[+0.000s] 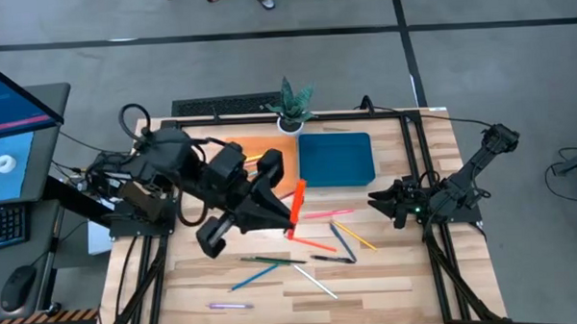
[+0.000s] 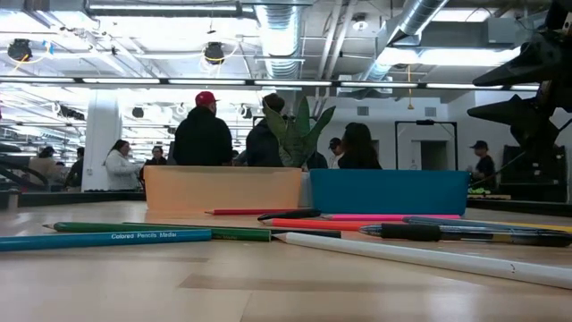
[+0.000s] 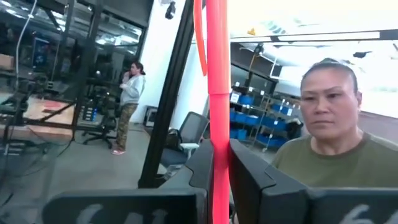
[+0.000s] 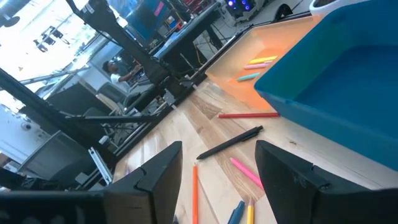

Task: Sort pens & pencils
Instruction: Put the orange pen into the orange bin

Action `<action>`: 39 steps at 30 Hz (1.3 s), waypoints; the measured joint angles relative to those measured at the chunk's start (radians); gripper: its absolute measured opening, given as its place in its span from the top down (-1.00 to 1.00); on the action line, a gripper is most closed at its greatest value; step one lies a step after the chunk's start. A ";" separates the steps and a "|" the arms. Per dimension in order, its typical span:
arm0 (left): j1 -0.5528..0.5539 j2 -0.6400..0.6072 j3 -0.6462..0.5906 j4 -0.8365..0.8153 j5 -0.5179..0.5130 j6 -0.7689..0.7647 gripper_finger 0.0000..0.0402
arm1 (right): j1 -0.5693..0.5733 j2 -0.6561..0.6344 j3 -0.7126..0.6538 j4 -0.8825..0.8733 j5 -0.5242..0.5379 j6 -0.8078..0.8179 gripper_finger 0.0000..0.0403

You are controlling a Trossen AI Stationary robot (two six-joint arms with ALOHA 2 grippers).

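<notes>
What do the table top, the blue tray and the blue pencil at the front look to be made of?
Table top: pale wood planks, matte, with visible grain and seams. Blue tray: probably moulded plastic, smooth, uniform colour, rounded rim. Blue pencil: likely painted wood, slightly glossy, with white print reading Colored Pencils along its side.

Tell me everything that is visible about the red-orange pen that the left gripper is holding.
The red-orange pen is a thin, straight stick, smooth like plastic, with a cap seam and a clip standing off its side. The left gripper is shut on it, with the dark fingers pressing it from both sides. It is lifted off the wooden table, above the loose pens in the middle. In the left wrist view it runs straight up between the fingers and out of the picture, so its ends are not visible there. Nothing else touches it.
</notes>
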 joint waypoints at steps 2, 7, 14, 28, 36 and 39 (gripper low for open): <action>0.005 0.001 0.000 -0.014 -0.004 0.000 0.90 | 0.000 0.000 0.000 0.000 0.000 0.000 -0.12; 0.037 -0.012 -0.001 -0.207 -0.226 -0.019 0.90 | 0.000 0.000 0.000 0.000 0.000 0.000 -0.12; 0.145 -0.040 -0.001 -0.708 -0.718 -0.176 0.90 | 0.000 0.000 0.000 0.000 0.000 0.001 -0.12; 0.474 -0.028 -0.264 -1.062 -0.679 -0.117 0.90 | 0.000 0.000 0.000 0.000 -0.003 0.002 -0.12; 0.653 -0.029 -0.626 -0.804 -0.429 0.081 0.90 | 0.000 0.000 0.000 0.000 -0.003 0.002 -0.12; 0.699 -0.029 -0.763 -0.727 -0.404 0.168 0.90 | 0.000 0.000 0.000 0.000 -0.003 0.002 -0.12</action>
